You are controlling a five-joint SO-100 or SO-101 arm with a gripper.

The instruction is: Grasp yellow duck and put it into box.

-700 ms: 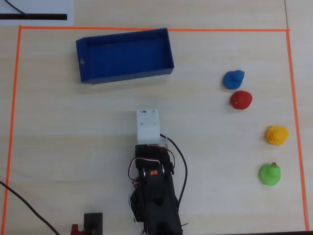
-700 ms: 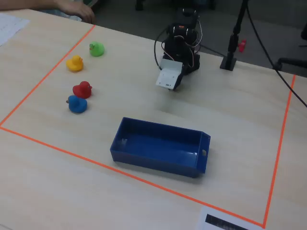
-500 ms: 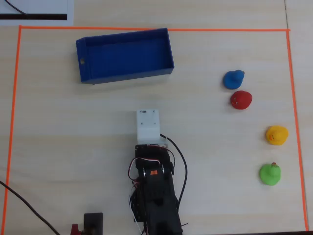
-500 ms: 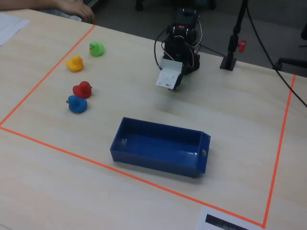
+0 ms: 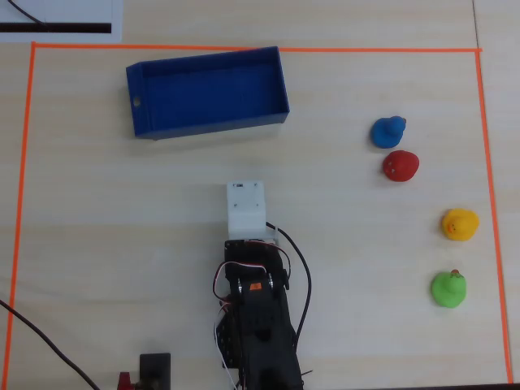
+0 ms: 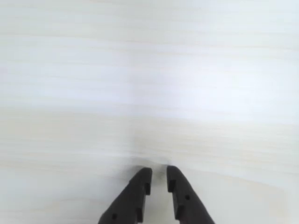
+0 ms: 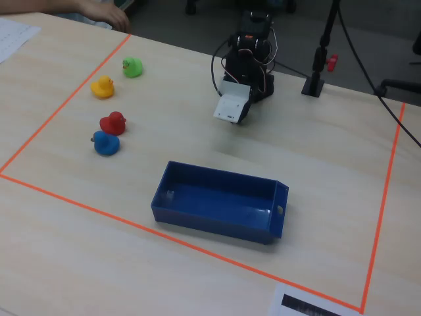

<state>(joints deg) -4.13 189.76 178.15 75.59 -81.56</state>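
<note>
The yellow duck sits on the table at the right of the overhead view, and at the upper left in the fixed view. The dark-blue box lies empty at the upper left of centre in the overhead view, and near the front in the fixed view. My arm is folded at the bottom centre of the overhead view, its white wrist block covering the jaws. In the wrist view my gripper points at bare table with the jaws almost together and nothing between them. Duck and box are out of the wrist view.
A green duck, a red duck and a blue duck stand near the yellow one. Orange tape frames the work area. A black stand rises beside the arm's base. A person's hand rests at the far edge.
</note>
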